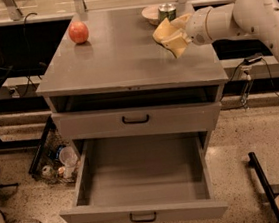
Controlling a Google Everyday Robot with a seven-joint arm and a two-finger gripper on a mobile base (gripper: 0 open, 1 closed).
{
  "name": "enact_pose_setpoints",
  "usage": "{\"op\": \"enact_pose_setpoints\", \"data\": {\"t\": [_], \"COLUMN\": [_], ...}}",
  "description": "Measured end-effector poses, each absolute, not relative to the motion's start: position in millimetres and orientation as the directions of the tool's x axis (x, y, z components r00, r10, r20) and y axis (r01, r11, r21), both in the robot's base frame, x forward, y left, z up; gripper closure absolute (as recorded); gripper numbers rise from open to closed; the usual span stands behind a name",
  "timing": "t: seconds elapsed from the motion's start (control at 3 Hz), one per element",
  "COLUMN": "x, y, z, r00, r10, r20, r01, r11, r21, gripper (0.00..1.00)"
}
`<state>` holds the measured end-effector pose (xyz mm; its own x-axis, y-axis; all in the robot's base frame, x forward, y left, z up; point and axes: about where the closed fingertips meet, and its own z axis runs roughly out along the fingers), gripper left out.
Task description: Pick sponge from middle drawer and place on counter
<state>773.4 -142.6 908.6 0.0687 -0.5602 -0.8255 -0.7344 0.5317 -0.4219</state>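
Gripper (172, 38) above counter (118, 55), right side — sponge hard to distinguish.

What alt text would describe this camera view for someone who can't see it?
A white robot arm holds its yellow end effector over the right of a grey counter bearing an apple, can and bowl; below, a drawer stands open.

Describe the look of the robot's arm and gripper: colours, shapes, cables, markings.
The arm is smooth, white and tubular, with rounded joints. No cables or markings show on it. It ends in the cream-yellow gripper, over the counter at its right rear.
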Motion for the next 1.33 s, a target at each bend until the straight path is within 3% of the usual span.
{"op": "enact_pose_setpoints", "data": {"t": [0.33,0.67,1.33], "x": [776,775,774], "y": [-134,-124,-120], "z": [900,893,892], "r00": [0.061,0.06,0.058], "r10": [-0.562,-0.559,-0.559], "r20": [-0.825,-0.827,-0.827], "r01": [-0.767,-0.799,-0.812], "r11": [0.502,0.47,0.455], "r21": [-0.399,-0.375,-0.365], "gripper": [0.37,0.06,0.0]}}
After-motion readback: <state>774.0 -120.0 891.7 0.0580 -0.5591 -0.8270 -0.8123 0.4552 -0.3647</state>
